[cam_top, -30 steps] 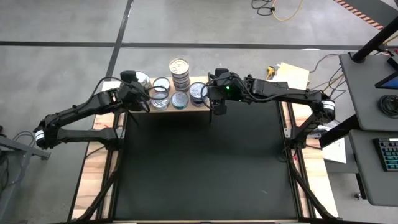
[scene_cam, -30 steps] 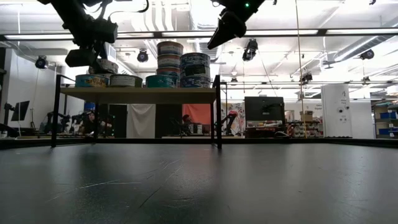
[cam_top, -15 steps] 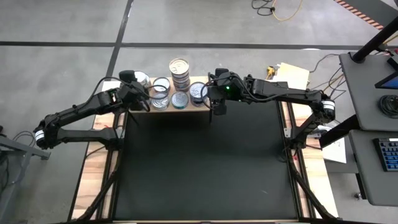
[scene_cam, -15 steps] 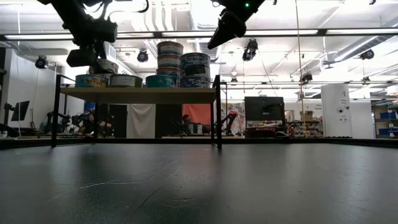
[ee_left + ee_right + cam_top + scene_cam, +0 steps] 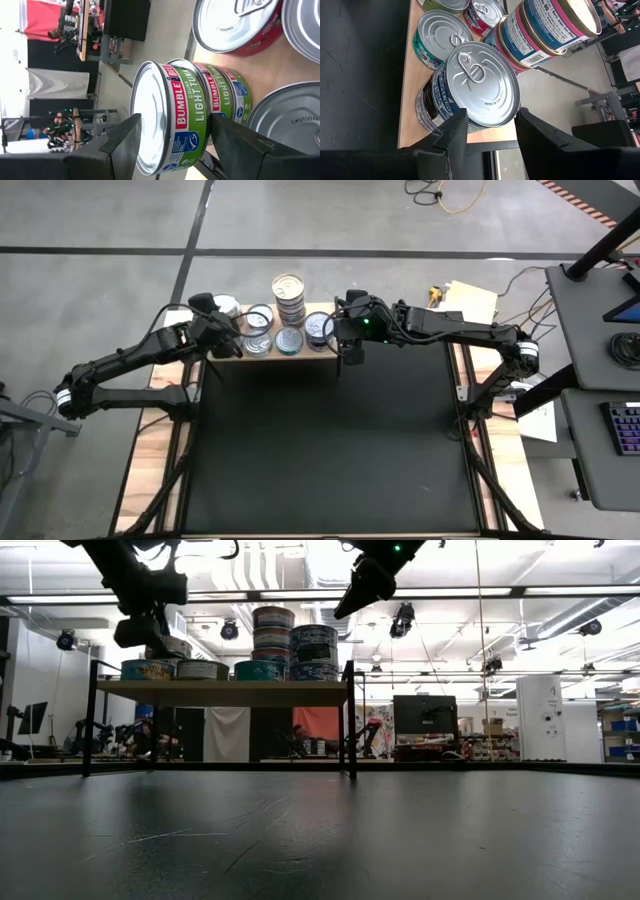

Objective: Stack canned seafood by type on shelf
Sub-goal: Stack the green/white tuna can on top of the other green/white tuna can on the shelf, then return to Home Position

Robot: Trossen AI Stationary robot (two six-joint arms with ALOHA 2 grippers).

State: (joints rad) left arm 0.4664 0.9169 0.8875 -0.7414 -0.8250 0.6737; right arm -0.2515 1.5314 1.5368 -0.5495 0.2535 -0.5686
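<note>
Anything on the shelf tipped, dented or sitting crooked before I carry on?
Nothing stands out. The cans on the shelf all sit upright, and the tall stack looks straight in the low view. The left gripper holds a green-labelled tuna can slightly offset over its twin; the right gripper hovers open above a blue-labelled stack.

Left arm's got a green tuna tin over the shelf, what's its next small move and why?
Probably ease the green-labelled round tuna tin straight down, then open the left gripper's jaws: it sits slightly offset over a matching tin on the light wooden shelf.
</note>
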